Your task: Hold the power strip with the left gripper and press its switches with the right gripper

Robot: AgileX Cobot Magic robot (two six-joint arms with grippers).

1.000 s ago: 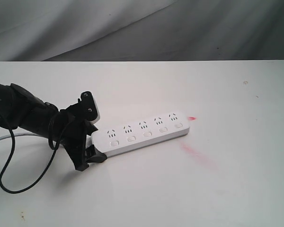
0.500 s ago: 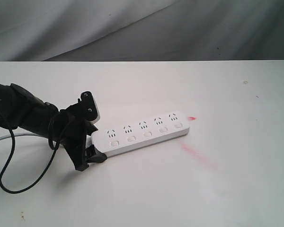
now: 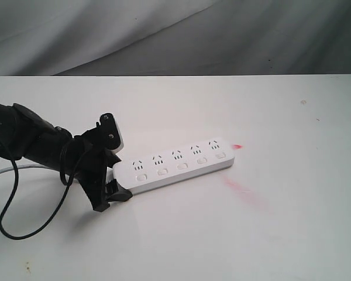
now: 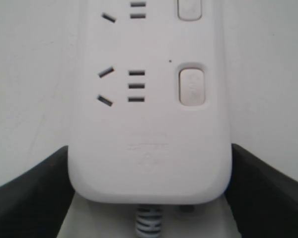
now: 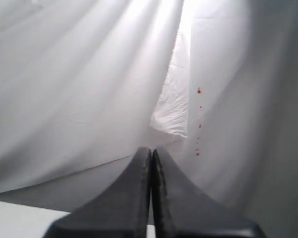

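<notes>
The white power strip (image 3: 175,164) lies slanted on the white table, five outlets in a row with a small white switch (image 3: 141,176) below each. My left gripper (image 3: 114,170) is shut on the strip's cord end, its black fingers (image 4: 30,193) pressed against both long sides of the power strip (image 4: 149,129). Two switches show close up there, and the grey cord (image 4: 148,223) leaves between the jaws. My right gripper (image 5: 151,153) is shut on nothing, points at the grey cloth backdrop, and is out of the exterior view.
A thin black cable loop (image 3: 11,222) hangs from the left arm onto the table (image 3: 251,234). Pink-red smears (image 3: 243,190) mark the table beside the strip's far end. A grey draped cloth (image 3: 175,35) closes the back.
</notes>
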